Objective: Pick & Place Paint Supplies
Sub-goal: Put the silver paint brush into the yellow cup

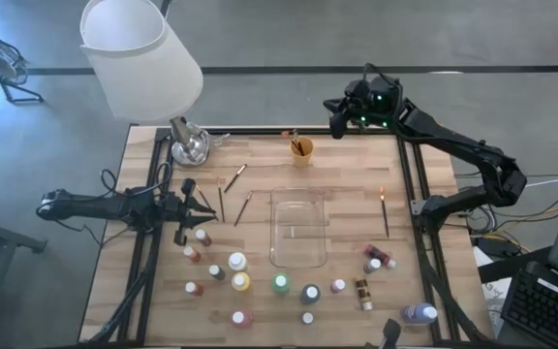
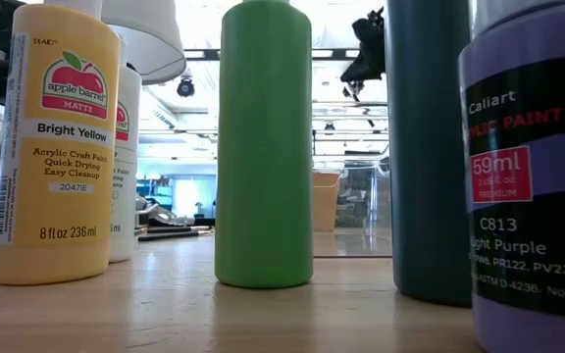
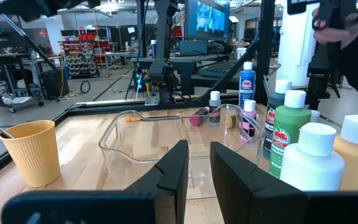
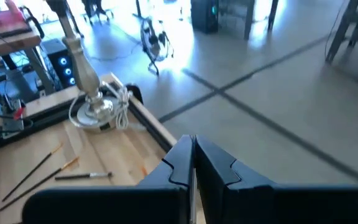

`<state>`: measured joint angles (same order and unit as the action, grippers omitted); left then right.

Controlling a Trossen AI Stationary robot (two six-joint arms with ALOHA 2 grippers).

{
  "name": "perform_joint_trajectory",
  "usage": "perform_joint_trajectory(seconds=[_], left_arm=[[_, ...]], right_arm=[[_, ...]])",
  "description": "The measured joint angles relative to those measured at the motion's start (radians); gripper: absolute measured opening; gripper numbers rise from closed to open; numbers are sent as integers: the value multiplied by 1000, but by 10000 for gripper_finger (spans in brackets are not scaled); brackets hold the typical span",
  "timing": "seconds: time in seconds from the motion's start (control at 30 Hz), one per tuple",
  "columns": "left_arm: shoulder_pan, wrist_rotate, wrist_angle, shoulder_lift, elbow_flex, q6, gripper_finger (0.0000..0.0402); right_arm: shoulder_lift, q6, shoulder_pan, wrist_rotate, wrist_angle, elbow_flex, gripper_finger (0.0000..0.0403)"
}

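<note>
Risk first: my left gripper (image 1: 200, 206), at the left of the high view, hangs low, fingers slightly parted on nothing, beside thin black-handled brushes (image 1: 223, 203); a careless drop could roll them or topple the crowded small paint bottles (image 1: 237, 262) along the lower worktop (image 1: 347, 174). My right gripper (image 1: 338, 122), pressed shut, moves at upper right. Count: roughly seventeen bottles, about six brushes, one clear rectangular plastic tray (image 1: 299, 229), one small orange cup (image 1: 301, 150).
</note>
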<state>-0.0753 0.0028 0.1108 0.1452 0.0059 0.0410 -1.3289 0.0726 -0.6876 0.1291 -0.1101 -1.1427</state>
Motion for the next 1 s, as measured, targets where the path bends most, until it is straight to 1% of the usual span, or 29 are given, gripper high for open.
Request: perform_joint_trajectory(seconds=[0.13,0.33,0.67,0.77,0.87,1.0], left_arm=[[0,0,0,0,0,0,74],[0,0,0,0,0,0,74],[0,0,0,0,0,0,74],[0,0,0,0,0,0,74],[0,0,0,0,0,0,74],[0,0,0,0,0,0,74]], right_arm=[[0,-36,7,3,112,19,8],[0,-43,11,11,332,105,8],[0,-53,36,14,791,323,8],[0,-59,41,36,930,387,8],[0,-56,43,63,993,429,8],[-4,-51,47,64,1013,462,8]])
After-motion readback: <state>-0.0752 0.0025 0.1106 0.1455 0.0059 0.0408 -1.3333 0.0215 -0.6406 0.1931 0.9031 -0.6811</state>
